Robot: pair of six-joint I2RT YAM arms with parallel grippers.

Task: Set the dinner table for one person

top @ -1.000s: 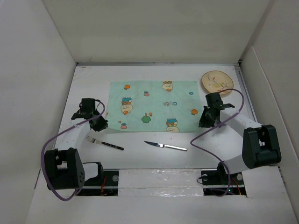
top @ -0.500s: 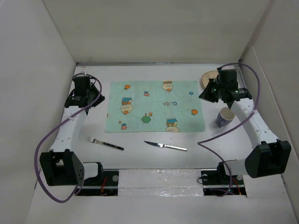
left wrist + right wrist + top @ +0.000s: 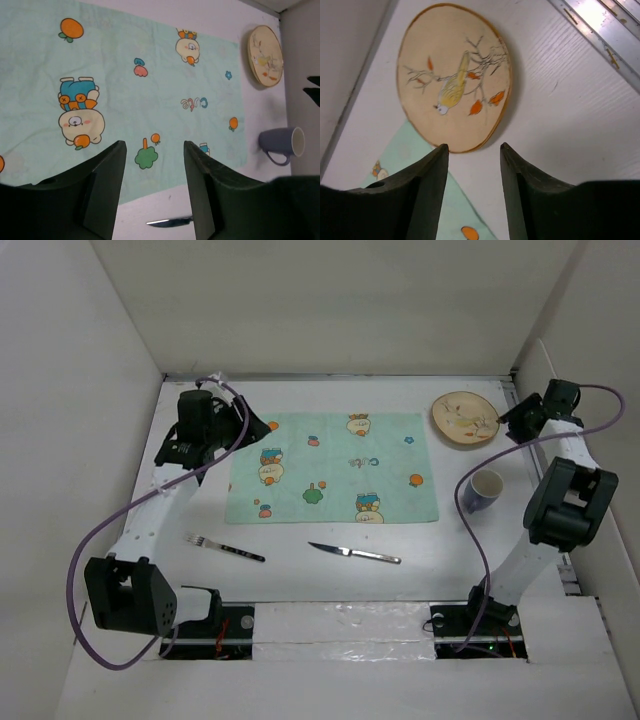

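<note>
The white dinner table [image 3: 300,585] carries a mint-green cartoon placemat [image 3: 335,468] at its middle. A tan bird-painted plate [image 3: 465,418] lies at the back right, and a blue-grey cup [image 3: 485,490] stands upright right of the placemat. A fork [image 3: 225,548] and a knife [image 3: 355,553] lie in front of the placemat. My left gripper [image 3: 258,427] is open and empty, raised over the placemat's back left part [image 3: 125,75]. My right gripper [image 3: 512,426] is open and empty just right of the plate [image 3: 452,75], not touching it.
White walls close in the table on the left, back and right. A metal rail [image 3: 600,30] runs along the table's right edge. The left wrist view also shows the plate [image 3: 265,56], cup [image 3: 280,142] and knife tip [image 3: 167,221].
My left gripper rose from near the fork to the placemat's back left. My right gripper left the placemat's right edge for the back right by the plate; the cup now stands uncovered.
</note>
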